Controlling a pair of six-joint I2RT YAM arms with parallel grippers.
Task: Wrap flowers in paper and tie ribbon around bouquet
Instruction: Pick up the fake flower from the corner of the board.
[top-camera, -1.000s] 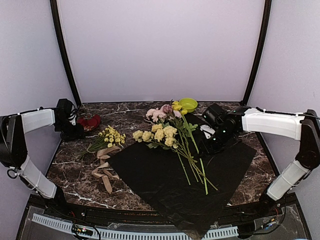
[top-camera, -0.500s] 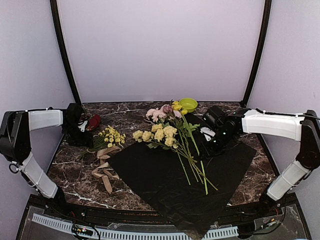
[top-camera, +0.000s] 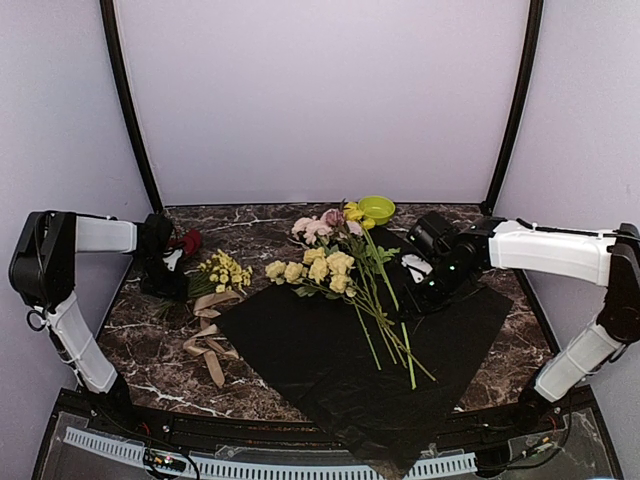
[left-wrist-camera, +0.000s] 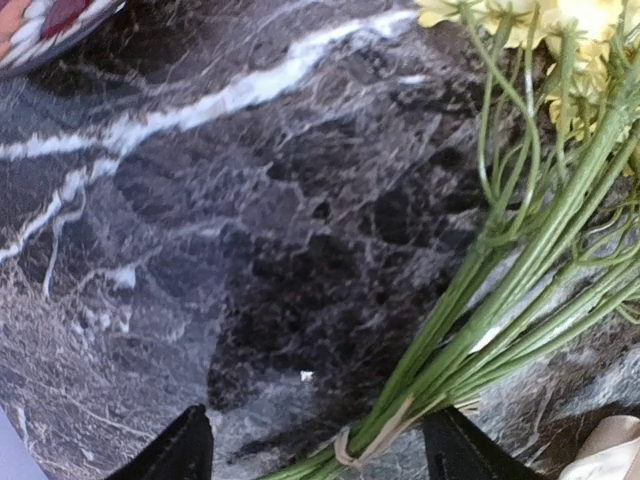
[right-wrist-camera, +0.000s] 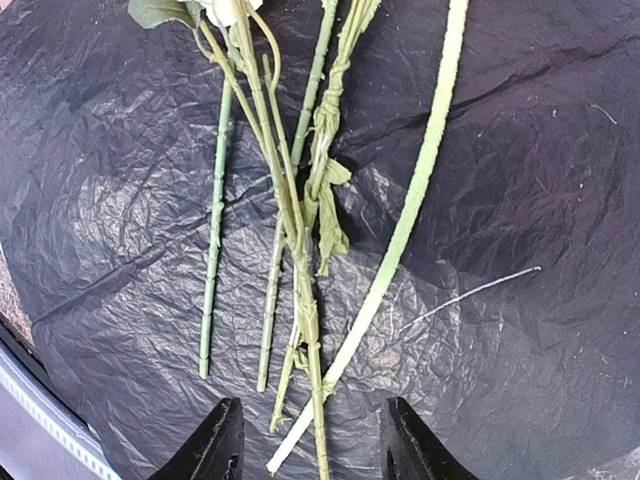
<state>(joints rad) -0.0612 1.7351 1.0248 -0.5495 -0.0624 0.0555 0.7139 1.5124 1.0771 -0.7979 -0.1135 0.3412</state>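
Left wrist shows me a tie (left-wrist-camera: 345, 452) on the sprigs (left-wrist-camera: 540, 230), between the open jaws of my left gripper (left-wrist-camera: 320, 450)
Right gripper (right-wrist-camera: 310, 445) open too, empty, over flowers (right-wrist-camera: 290, 210) on paper (right-wrist-camera: 520, 150)

We identify the paper (top-camera: 300, 345) as a black, crinkled sheet lying flat and unfolded at the centre of the top view. It is turned diamond-wise, with one corner at the lower edge of the frame. The flowers (top-camera: 322, 266) lie across its upper part. Their yellow and pale pink heads sit at upper centre, mostly beyond the sheet's upper-left edge, and the long green stems fan down and right over the black surface. A separate bunch of tiny yellow sprigs (top-camera: 224, 272) lies left of the sheet, its stems bound near their ends. The ribbon (top-camera: 207, 338), flat and beige-tan, lies in loose folds just below that bunch.
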